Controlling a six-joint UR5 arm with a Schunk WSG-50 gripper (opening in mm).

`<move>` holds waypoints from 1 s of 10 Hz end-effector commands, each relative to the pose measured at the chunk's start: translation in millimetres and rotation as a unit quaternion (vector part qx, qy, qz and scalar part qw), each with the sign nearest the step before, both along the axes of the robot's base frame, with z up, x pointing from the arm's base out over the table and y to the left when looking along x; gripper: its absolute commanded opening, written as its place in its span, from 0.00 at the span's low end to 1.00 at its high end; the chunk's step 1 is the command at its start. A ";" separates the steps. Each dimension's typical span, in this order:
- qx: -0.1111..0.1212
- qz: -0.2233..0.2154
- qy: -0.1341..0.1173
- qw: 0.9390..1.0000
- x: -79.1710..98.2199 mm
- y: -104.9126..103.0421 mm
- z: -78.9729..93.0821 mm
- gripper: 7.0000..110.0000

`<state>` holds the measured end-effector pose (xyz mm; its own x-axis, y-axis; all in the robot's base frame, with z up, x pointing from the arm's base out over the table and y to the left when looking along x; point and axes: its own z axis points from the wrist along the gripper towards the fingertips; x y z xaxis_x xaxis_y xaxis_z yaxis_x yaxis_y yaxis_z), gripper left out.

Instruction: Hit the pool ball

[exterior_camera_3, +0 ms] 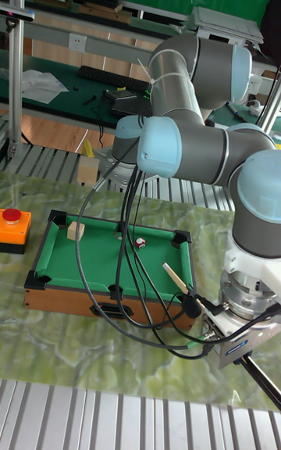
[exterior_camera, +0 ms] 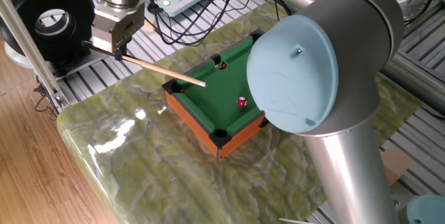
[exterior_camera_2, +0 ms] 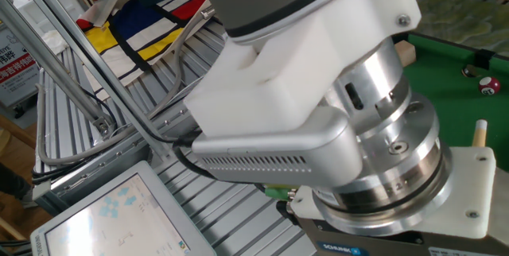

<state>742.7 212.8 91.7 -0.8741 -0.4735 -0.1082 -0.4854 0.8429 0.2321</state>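
Pool table: a small green-felt table point(exterior_camera: 201, 102) with orange-brown sides and black corner pockets is sitting on the marbled green tabletop point(exterior_camera: 132, 161).
On the felt: the pool ball point(exterior_camera: 242, 102) is lying out in the open, dark red with a white spot, between a side pocket and a corner pocket; it is also showing at the far right edge of the other fixed view point(exterior_camera_2: 489, 86) and near the far rail in the tall view point(exterior_camera_3: 140, 243).
Also on the felt: a tan wooden cube point(exterior_camera_3: 75, 230) is resting near one end, well apart from the ball.
Beside the table: a red button on an orange box point(exterior_camera_3: 13, 229) is standing just off that same end.
Cue: a pale wooden stick point(exterior_camera: 163, 71) is angling down from the gripper, its tip reaching over the table's rail and hanging above the felt, short of the ball and not touching it.
Gripper: the gripper point(exterior_camera: 117, 49) is clamping the cue partway along its length, fingers closed around it.
Arm pose: the wrist is hanging off the table's end, pointing downward, while the big grey elbow joint with its pale blue cap point(exterior_camera: 295, 71) is filling the foreground.
Cables: black leads point(exterior_camera_3: 125, 278) are drooping across the felt in the tall view.
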 end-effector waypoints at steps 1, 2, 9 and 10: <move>0.005 -0.004 0.006 1.000 -2.0 1.2 2.1 0.00; 0.003 -0.004 0.004 1.000 -1.2 0.1 1.8 0.00; -0.002 -0.007 0.006 1.000 -23.2 -10.2 7.5 0.00; 0.000 -0.004 0.005 1.000 -33.5 -13.6 8.2 0.00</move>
